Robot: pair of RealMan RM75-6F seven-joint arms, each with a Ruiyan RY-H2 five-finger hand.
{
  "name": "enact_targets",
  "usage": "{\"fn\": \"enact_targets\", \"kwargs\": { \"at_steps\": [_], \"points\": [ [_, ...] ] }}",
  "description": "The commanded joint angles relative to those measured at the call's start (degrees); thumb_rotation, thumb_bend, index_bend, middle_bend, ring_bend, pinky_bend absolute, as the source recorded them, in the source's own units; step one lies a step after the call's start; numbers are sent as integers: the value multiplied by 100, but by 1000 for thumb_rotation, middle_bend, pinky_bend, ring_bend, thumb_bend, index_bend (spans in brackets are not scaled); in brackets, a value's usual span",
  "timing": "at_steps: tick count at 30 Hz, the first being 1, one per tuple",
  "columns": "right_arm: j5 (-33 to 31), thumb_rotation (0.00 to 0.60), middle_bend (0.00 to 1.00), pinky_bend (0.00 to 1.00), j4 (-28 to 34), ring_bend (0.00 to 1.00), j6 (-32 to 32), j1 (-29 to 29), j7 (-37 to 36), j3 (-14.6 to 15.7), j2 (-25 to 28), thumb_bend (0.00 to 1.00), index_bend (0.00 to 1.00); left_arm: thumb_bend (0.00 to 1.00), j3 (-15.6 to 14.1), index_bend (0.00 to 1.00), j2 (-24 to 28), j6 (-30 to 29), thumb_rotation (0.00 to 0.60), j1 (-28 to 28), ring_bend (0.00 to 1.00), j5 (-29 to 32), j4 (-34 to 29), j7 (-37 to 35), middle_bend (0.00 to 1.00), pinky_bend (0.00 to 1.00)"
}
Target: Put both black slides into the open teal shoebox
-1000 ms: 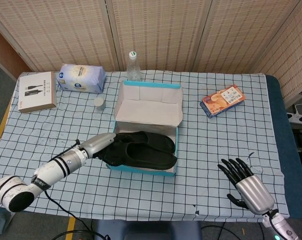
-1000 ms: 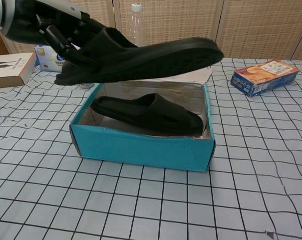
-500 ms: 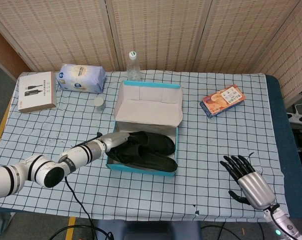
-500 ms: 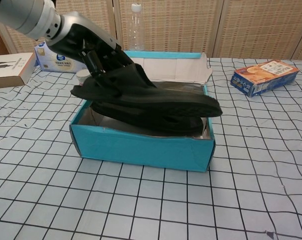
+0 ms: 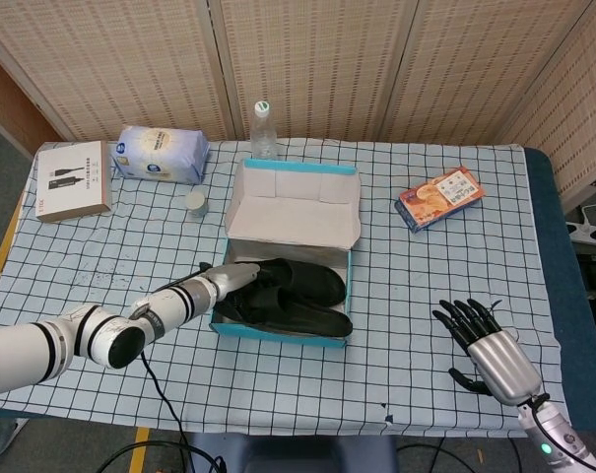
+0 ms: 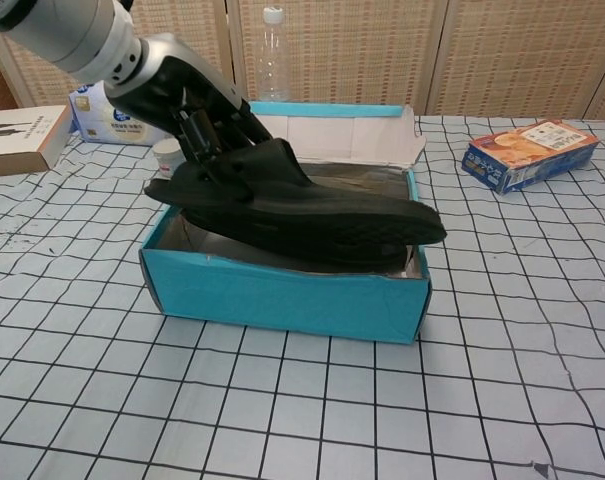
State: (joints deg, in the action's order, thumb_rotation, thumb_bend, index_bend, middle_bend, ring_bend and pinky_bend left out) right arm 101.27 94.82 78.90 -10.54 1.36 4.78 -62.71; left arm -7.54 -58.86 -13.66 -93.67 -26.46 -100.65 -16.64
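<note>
The open teal shoebox (image 5: 278,333) (image 6: 282,295) stands mid-table with its lid folded back. One black slide (image 5: 307,281) lies inside it. My left hand (image 5: 233,278) (image 6: 197,100) holds the second black slide (image 5: 298,315) (image 6: 302,205) by its strap end, tilted sole-out and held over the box's front part above the first. My right hand (image 5: 493,355) is held open above the table at the front right, far from the box.
A clear bottle (image 5: 264,130), a white packet (image 5: 160,155), a small white cup (image 5: 195,203) and a flat box (image 5: 73,179) sit at the back left. A snack box (image 5: 439,198) lies at the back right. The checkered cloth covers the table.
My left hand has lowered the second slide from above the box down towards the first slide inside it. The right hand has barely shifted.
</note>
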Motion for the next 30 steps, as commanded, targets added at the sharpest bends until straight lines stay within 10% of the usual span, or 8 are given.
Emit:
{"fn": "enact_targets", "kwargs": {
  "at_steps": [1, 30],
  "points": [
    [2, 600, 0, 0, -8, 0, 48, 17, -22, 3, 25, 197, 0, 476, -115, 605, 16, 134, 600, -109, 668, 0, -14, 14, 684, 746],
    [84, 600, 0, 0, -87, 0, 10, -50, -65, 57, -52, 197, 0, 458, -1150, 599, -1244, 418, 600, -476, 672, 343, 1118, -428, 683, 749]
  ]
}}
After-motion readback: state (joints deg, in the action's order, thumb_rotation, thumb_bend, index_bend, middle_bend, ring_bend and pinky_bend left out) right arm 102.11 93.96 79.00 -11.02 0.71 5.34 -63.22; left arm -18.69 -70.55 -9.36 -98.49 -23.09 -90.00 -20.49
